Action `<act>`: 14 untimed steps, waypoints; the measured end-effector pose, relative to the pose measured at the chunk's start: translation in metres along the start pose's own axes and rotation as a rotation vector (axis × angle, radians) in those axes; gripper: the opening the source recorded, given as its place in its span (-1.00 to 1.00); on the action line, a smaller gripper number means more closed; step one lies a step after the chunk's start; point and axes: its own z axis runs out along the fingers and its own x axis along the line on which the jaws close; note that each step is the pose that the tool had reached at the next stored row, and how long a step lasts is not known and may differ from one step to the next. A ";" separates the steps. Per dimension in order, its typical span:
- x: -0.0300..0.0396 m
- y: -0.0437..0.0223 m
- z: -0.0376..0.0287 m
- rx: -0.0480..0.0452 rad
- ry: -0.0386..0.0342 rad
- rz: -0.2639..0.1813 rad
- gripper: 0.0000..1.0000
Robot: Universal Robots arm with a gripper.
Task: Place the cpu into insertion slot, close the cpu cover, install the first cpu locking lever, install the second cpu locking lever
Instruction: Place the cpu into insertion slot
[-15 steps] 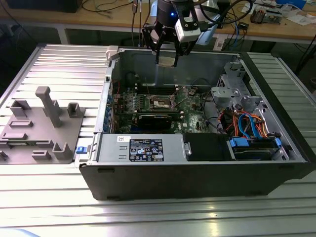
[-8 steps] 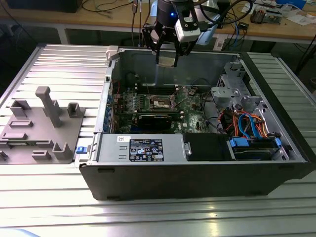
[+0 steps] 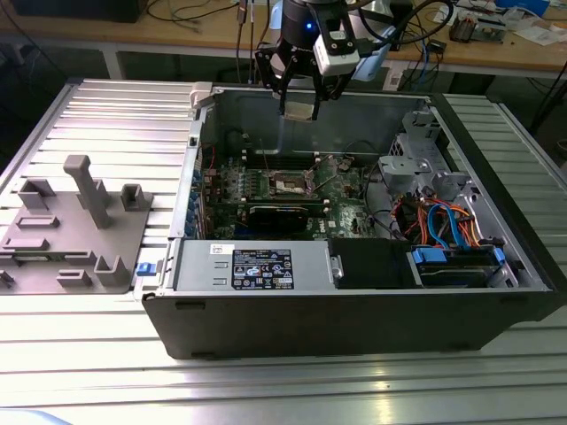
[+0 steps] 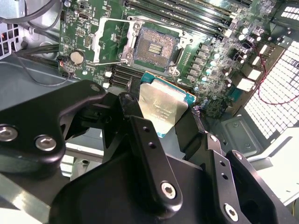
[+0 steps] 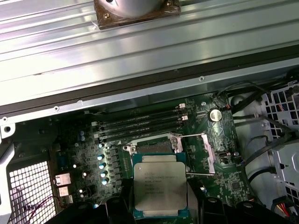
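My gripper (image 3: 299,99) hangs above the open computer case (image 3: 354,328), near its back wall. It is shut on the cpu (image 3: 299,110), a silver-topped square chip (image 4: 161,109) held by two opposite edges between black fingers (image 4: 145,140). Below lies the green motherboard (image 3: 341,190) with the insertion slot (image 4: 155,46) open and bare. In the first wrist view the cpu (image 5: 160,189) covers most of the insertion slot (image 5: 152,150). The cpu cover (image 4: 105,39), a thin metal frame, stands swung open beside the slot, with wire locking levers (image 4: 112,62) raised.
A grey fixture block (image 3: 75,226) sits on the ribbed aluminium table (image 3: 106,115) at the exterior view's left. Inside the case are a power supply (image 3: 257,266), a drive cage with coloured cables (image 3: 443,217), memory slots (image 5: 140,122) and a black card (image 3: 279,217).
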 end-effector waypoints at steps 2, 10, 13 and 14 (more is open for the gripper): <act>0.0000 0.0000 0.0001 0.0002 -0.0001 0.000 0.08; 0.0000 0.0000 0.0002 0.0021 -0.0012 0.010 0.08; 0.0000 0.0000 0.0003 0.0027 -0.0017 0.015 0.08; 0.0000 0.0000 0.0003 0.0030 -0.0018 0.016 0.08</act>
